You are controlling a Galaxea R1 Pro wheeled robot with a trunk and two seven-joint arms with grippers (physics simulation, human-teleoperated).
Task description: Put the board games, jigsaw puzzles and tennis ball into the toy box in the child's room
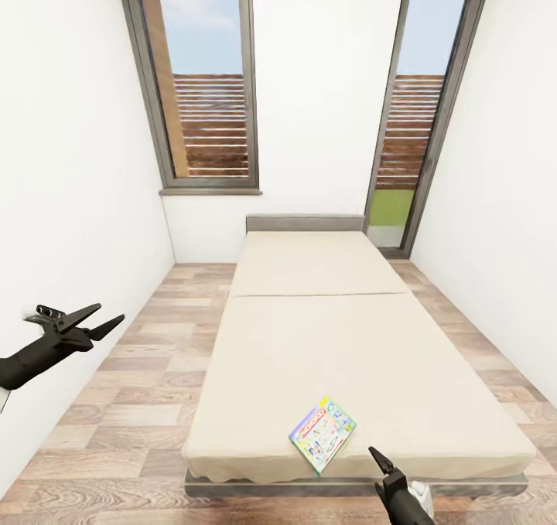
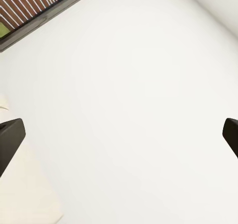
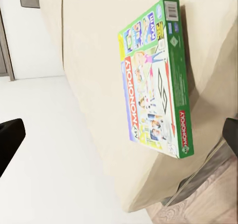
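Observation:
A board game in a green-edged box with a bright Monopoly cover lies flat on the cream bed, close to the bed's near edge. My right gripper hovers just in front of that edge, to the right of the box, open and empty. In the right wrist view the board game rests on the bed cover ahead of the spread fingers. My left gripper is open over the floor at the left, facing the white wall. The table, toy box, jigsaw puzzles and tennis ball are out of view.
White walls close in on both sides of the bed. Two tall windows stand behind the grey headboard. Strips of wood-plank floor run along the bed's left and right sides.

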